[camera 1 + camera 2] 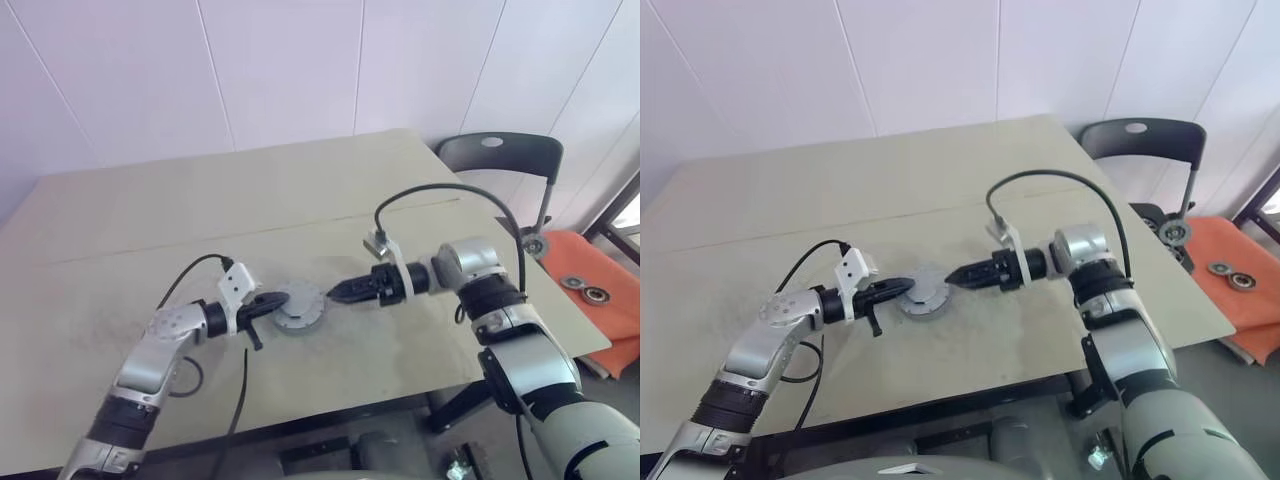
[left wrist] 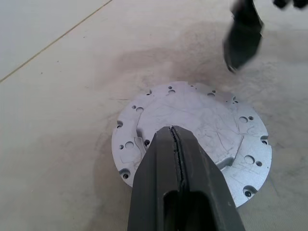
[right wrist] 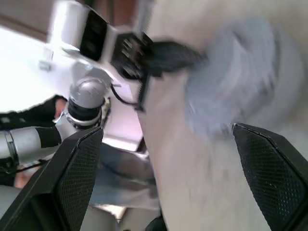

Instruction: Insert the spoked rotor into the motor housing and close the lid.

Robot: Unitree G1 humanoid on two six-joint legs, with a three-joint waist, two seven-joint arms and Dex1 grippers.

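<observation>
Your grey metal lid (image 1: 300, 305) lies flat on the beige worktop (image 1: 200, 215), between the two tools and nearer the worktop's front edge than its back. Open surface stretches behind it toward the white wall and out to your left. On your right the worktop ends close to a black chair (image 1: 500, 155) and an orange mat (image 1: 600, 275) carrying small round parts.

Your left tool (image 1: 272, 300) comes in from the left with its two black fingers (image 2: 175, 163) pressed together, holding nothing. In the left wrist view their tips sit over the middle of the lid's drilled face; whether they touch the metal you cannot tell.

Your right tool (image 1: 335, 292) points leftward at the lid's opposite rim. In the right wrist view its fingers (image 3: 72, 163) stand spread wide and empty, with the lid (image 3: 236, 86) blurred beyond them. From the head views the tips appear just beside the rim, and contact cannot be judged.

The lid's top shows screw holes around its rim, and whatever lies under it is hidden.
</observation>
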